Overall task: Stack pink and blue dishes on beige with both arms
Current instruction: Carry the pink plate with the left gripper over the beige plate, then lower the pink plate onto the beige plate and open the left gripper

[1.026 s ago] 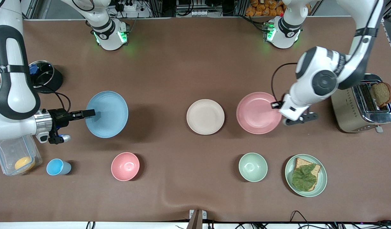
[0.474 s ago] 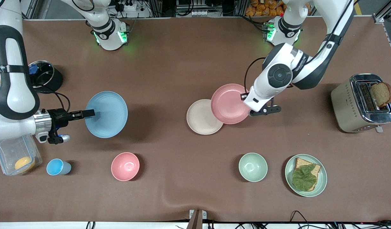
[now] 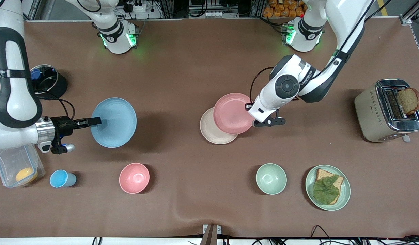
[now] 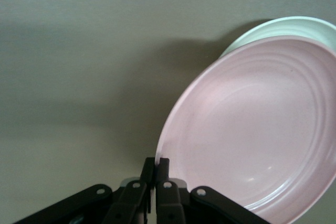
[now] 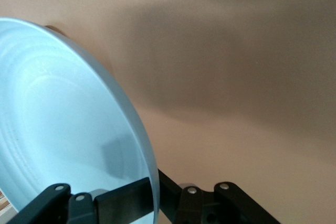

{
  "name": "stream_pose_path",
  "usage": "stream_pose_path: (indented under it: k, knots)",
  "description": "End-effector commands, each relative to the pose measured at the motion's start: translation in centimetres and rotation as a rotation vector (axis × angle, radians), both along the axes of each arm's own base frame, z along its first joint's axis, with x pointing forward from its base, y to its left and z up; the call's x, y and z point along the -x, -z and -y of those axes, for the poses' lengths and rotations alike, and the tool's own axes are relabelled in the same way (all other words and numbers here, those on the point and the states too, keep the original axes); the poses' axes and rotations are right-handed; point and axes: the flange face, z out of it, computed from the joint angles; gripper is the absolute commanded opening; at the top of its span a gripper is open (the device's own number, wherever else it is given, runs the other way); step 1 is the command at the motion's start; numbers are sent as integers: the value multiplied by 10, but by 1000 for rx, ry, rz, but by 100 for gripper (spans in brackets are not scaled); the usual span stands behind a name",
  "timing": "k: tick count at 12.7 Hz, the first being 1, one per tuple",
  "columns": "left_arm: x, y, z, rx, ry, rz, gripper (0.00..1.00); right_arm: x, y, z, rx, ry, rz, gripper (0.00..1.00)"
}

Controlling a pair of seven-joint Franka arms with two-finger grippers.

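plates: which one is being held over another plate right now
The pink plate, gripped by the left gripper, overlaps the beige plate.

Toaster (image 3: 388, 112), pink bowl (image 3: 134, 178), green bowl (image 3: 271, 178), blue cup (image 3: 61, 178).

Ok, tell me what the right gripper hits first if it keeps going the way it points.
The table top: the right gripper, shut on the blue plate, points down at a slant, meeting the table short of the beige plate and the pink plate over it. Heights are unclear.
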Motion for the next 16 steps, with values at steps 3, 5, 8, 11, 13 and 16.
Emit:
stream_pose_path:
  k: [3, 5, 8, 11, 13, 16]
  knots:
    - [-4, 28, 28, 52, 11, -34, 0, 4, -6, 5, -31, 8, 7, 0]
    - [2, 43, 44, 58, 22, -62, 0, 4, -6, 5, -30, 5, 7, 0]
    - [7, 70, 49, 25, 60, -74, 0, 5, -5, 5, -29, 6, 5, 0]
    - [0, 82, 58, -4, 59, -49, 0, 5, -5, 5, -29, 6, 5, 0]
    - [-2, 87, 59, -25, 62, -38, 0, 5, -5, 4, -31, 7, 4, 0]
    - [-13, 85, 60, -19, 49, -23, 0, 5, -5, 3, -31, 5, 4, 0]
